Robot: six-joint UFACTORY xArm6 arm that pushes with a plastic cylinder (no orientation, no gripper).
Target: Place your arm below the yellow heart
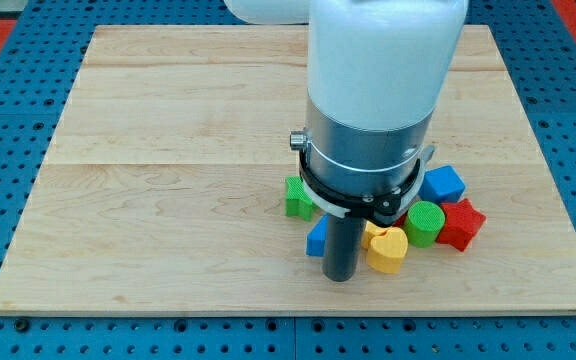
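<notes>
- A robotics lab bench is showing: a wooden table [168, 200] is lying on blue perforated panels [8, 130].
- A white robot arm [383, 60] is hanging over it.

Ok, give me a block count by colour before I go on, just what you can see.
Green: 2, a block and a cylinder
Blue: 2, a cube and a partly hidden block
Yellow: 2, a heart and a partly hidden block
Red: 2, a star and a partly hidden block
Total: 8

Two green blocks [298, 196] [424, 222], two blue [444, 183] [317, 238], two yellow [387, 250] [373, 234], two red [460, 224].
</notes>
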